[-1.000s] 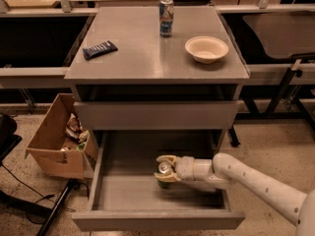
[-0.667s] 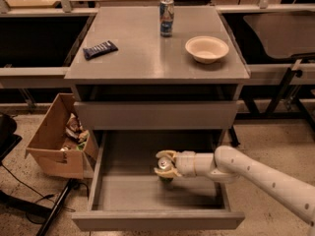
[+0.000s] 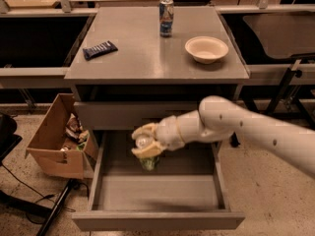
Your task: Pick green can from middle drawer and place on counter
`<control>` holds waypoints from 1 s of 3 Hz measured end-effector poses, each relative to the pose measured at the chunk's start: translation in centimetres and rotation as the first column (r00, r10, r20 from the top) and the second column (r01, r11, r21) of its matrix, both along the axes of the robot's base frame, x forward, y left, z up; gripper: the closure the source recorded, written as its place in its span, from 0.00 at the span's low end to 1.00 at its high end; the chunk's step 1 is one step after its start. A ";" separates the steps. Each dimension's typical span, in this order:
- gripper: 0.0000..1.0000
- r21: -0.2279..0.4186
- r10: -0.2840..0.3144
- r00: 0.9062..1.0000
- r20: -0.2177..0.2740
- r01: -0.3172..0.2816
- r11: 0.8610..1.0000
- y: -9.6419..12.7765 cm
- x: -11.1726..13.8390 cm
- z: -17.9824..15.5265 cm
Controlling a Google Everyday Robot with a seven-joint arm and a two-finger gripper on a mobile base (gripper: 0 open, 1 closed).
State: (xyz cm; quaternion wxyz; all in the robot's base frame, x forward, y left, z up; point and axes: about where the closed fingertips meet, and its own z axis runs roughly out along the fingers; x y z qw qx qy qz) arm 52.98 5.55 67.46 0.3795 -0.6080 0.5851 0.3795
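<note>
The gripper (image 3: 144, 145), on a white arm reaching in from the right of the middle drawer (image 3: 157, 220), is clamped around the top of the green can (image 3: 148, 162), its pale fingers wrapping the silver lid. It holds the can upright over the rear-left part of the open drawer's floor. Above the drawer, the counter (image 3: 138, 58) carries a blue-and-white can (image 3: 166, 17), a bowl (image 3: 206, 49) and a dark packet (image 3: 100, 49); a cardboard box (image 3: 49, 151) sits on the ground left of the drawer.
</note>
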 end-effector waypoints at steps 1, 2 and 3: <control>1.00 -0.069 0.015 0.996 0.083 -0.010 0.998 2.3 3.0 12.4; 1.00 -0.111 -0.092 0.962 0.256 0.124 0.986 2.7 6.4 30.2; 1.00 -0.019 -0.276 0.921 0.273 0.292 0.956 0.5 10.1 39.1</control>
